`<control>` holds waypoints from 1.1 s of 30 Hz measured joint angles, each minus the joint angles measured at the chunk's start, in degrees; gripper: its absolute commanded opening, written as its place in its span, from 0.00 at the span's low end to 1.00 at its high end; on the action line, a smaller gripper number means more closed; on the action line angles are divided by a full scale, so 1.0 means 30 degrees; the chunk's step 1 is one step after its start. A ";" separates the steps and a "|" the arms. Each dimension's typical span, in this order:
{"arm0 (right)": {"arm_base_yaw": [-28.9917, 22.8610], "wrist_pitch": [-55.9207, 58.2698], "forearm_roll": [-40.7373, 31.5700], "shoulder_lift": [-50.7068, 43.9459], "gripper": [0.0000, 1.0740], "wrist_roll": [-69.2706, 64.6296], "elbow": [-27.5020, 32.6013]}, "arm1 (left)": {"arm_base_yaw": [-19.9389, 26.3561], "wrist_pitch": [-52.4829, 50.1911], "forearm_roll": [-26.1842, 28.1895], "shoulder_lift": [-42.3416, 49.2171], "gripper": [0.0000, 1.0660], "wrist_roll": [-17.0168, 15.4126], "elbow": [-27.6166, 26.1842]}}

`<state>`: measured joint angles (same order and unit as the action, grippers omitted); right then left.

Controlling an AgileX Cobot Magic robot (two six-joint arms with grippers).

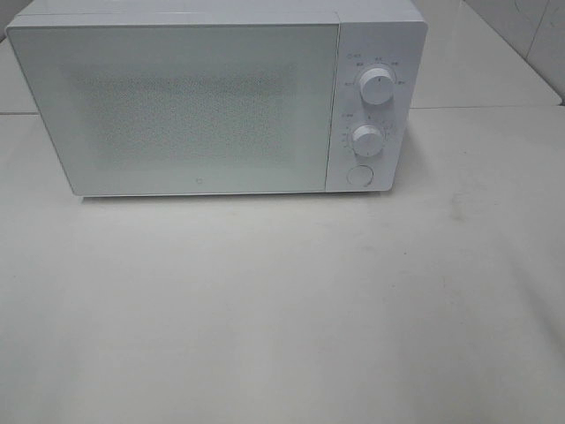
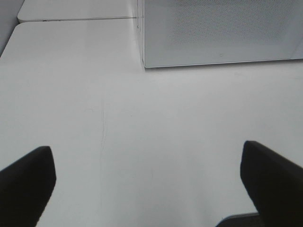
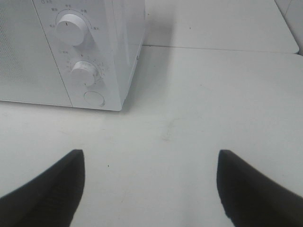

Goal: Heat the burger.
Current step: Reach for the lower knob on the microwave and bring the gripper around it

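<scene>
The burger is out of view in every frame. A white microwave (image 1: 212, 97) stands at the back of the white table with its door shut; its frosted door hides the inside. Neither arm shows in the exterior high view. In the left wrist view my left gripper (image 2: 149, 184) hangs open over bare table, well short of the microwave's front left corner (image 2: 144, 61). My right gripper (image 3: 150, 189) is open too, nothing between its fingers, in front of the microwave's control panel (image 3: 85, 56).
The control panel carries two white knobs (image 1: 377, 87) (image 1: 366, 139) and a round door button (image 1: 359, 175). A seam between table tops (image 1: 485, 108) runs level with the microwave. White table surface (image 1: 282, 309) stretches in front of the microwave.
</scene>
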<state>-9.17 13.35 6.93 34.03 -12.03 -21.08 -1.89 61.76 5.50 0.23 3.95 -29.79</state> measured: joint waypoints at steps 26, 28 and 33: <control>0.0000 -1.2834 -0.1700 0.8193 0.70 0.1280 0.1700 | 0.0000 0.0000 0.0000 0.0000 0.92 0.0000 0.0000; 0.0000 -1.4076 -0.2540 0.8575 0.70 0.1872 0.2254 | 0.0000 0.0000 0.0000 0.0000 0.92 0.0000 0.0000; 0.0000 -1.6119 -0.5157 0.9454 0.70 0.3438 0.3189 | 0.0000 0.0000 0.0000 0.0000 0.92 0.0000 0.0000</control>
<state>-9.17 -35.01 -8.54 62.40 -1.72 -11.52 -1.89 61.76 5.50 0.23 3.95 -29.79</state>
